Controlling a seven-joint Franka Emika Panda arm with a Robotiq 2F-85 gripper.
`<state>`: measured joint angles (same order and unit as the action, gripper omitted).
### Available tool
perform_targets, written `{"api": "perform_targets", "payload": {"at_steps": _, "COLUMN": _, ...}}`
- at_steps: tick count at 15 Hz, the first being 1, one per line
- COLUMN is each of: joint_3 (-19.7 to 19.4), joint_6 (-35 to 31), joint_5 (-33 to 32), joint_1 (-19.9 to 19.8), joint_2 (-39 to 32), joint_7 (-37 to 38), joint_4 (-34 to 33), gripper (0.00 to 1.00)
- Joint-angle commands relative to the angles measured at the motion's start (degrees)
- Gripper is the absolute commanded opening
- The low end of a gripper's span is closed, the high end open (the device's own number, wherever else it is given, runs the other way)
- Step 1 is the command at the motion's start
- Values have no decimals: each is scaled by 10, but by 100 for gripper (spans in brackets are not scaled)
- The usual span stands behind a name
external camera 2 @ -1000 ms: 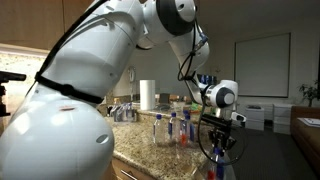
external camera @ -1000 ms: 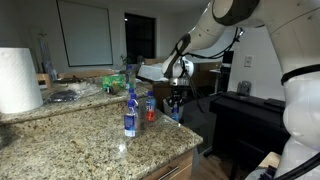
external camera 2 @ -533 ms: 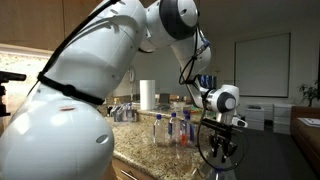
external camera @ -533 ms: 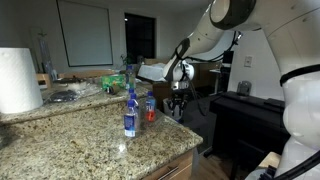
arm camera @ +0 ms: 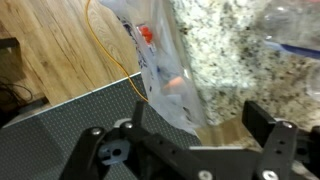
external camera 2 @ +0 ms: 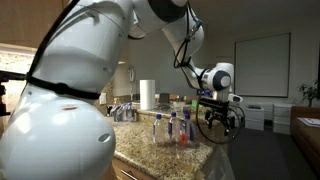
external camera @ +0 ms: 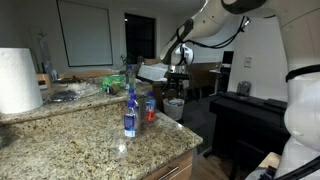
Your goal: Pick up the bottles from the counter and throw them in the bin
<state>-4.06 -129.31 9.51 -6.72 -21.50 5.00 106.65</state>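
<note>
In an exterior view the gripper [external camera: 177, 80] now hangs well above the bin [external camera: 173, 106], where a second ago it was low over the rim with its jaws narrower. The blue-labelled bottle [external camera: 130, 112] and the reddish-labelled bottle [external camera: 150, 106] stand upright near the edge of the counter [external camera: 90, 140]. In an exterior view from the far side, the gripper [external camera 2: 220, 118] is likewise lifted, its fingers spread into a wide loop with nothing in them, above the bin [external camera 2: 224, 168]. In the wrist view the gripper [arm camera: 190, 150] shows both fingers far apart and empty, over a translucent liner [arm camera: 165, 70] beside the granite. A drop has probably just finished; the several standing bottles remain to be fetched.
</note>
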Motion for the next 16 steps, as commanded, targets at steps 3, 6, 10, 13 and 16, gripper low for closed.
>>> {"api": "perform_targets", "payload": {"at_steps": 3, "joint_3": 58, "joint_6": -8, "joint_5": 28, "joint_1": 42, "joint_2": 114, "joint_7": -45, "joint_4": 24, "gripper": 100}}
{"api": "perform_targets", "payload": {"at_steps": 6, "joint_3": 81, "joint_6": 6, "joint_5": 31, "joint_1": 69, "joint_2": 127, "joint_7": -65, "joint_4": 10, "gripper": 100}}
{"api": "perform_targets", "payload": {"at_steps": 10, "joint_3": 82, "joint_6": 80, "joint_5": -17, "joint_1": 92, "joint_2": 110, "joint_7": -51, "joint_4": -1, "gripper": 100}}
{"api": "perform_targets", "payload": {"at_steps": 13, "joint_3": 75, "joint_6": 102, "joint_5": -54, "joint_1": 93, "joint_2": 106, "joint_7": -48, "joint_4": 5, "gripper": 100}}
{"api": "perform_targets", "payload": {"at_steps": 16, "joint_3": 68, "joint_6": 96, "joint_5": -89, "joint_1": 94, "joint_2": 99, "joint_7": -42, "joint_4": 9, "gripper": 100}}
